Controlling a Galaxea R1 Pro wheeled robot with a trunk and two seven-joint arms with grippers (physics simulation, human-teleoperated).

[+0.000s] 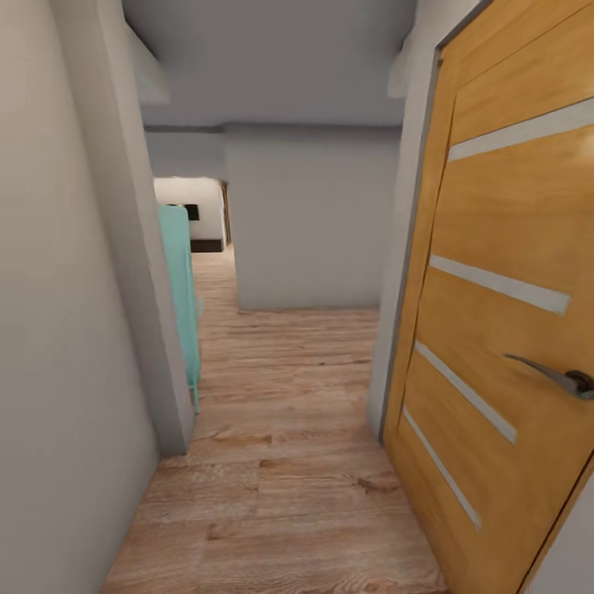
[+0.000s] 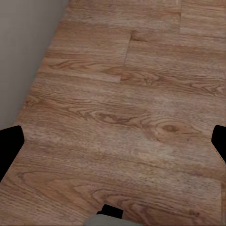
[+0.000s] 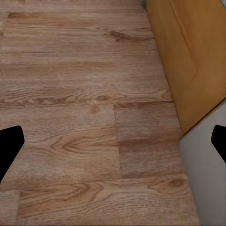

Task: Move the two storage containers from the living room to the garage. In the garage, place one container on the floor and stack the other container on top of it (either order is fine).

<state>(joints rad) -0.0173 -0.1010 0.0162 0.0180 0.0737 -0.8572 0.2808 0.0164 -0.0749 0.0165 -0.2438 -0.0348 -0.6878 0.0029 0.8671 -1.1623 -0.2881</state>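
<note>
- Wood-plank floor (image 1: pixel 280 495) of a narrow hallway; orange door (image 1: pixel 503 330) closed at right, grey wall (image 1: pixel 66 330) at left, teal panel (image 1: pixel 180 280) beyond.
- Left gripper (image 2: pixel 113 146) and right gripper (image 3: pixel 113 146): fingertips spread wide, holding nothing, above floor.

A narrow hallway w/ light wood-plank flooring (image 1: pixel 280 462) is seen btwn pale grey walls (image 1: pixel 58 330). An orange wooden door (image 1: pixel 503 330) w/ pale horizontal strips and a dark lever handle (image 1: pixel 557 375) is shown at right. A teal panel (image 1: pixel 180 289) is partly hidden behind the left wall corner.
</note>
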